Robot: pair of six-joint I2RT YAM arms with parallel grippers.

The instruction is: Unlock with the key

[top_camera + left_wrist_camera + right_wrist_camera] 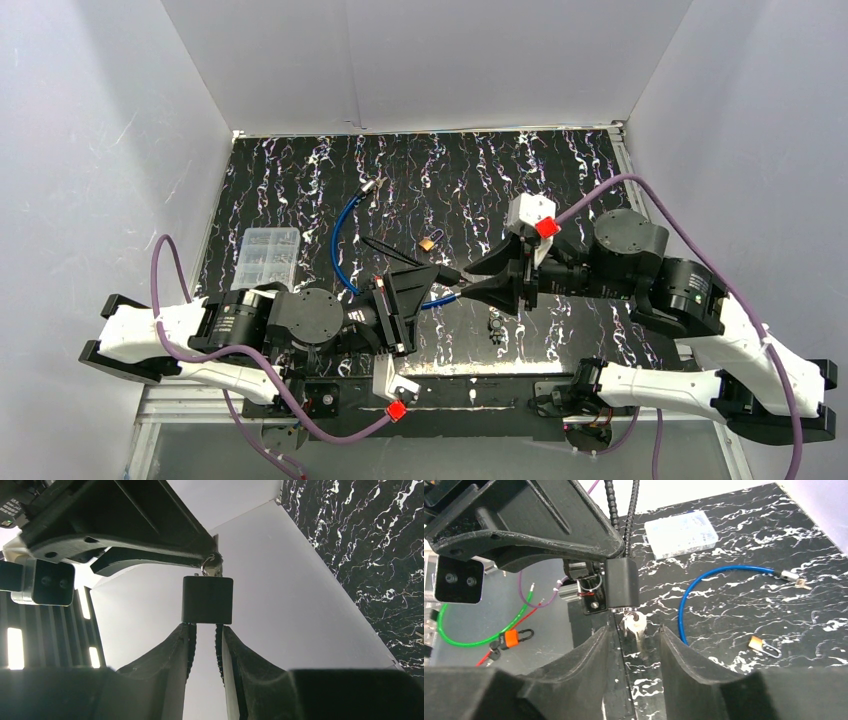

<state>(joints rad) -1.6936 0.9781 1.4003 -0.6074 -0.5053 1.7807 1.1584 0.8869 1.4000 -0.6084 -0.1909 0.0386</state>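
On my desk [560, 170], a clear box [268, 255] and blue cable [345, 235] lie left of the black padlock [621, 585], gripped by my left claw [205, 630]. My right claw [634, 631] stands open around its key [634, 622]. A small orange lock [756, 644] lies just behind.

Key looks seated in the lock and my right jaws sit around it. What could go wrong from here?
1. The right gripper has its jaws open on either side of the key. Closing off-centre could catch only the key's edge, and the grip might slip during the turn.
2. The left gripper holds the black lock right at its fingertips. The turning force could twist the lock or pull it out of that hold.
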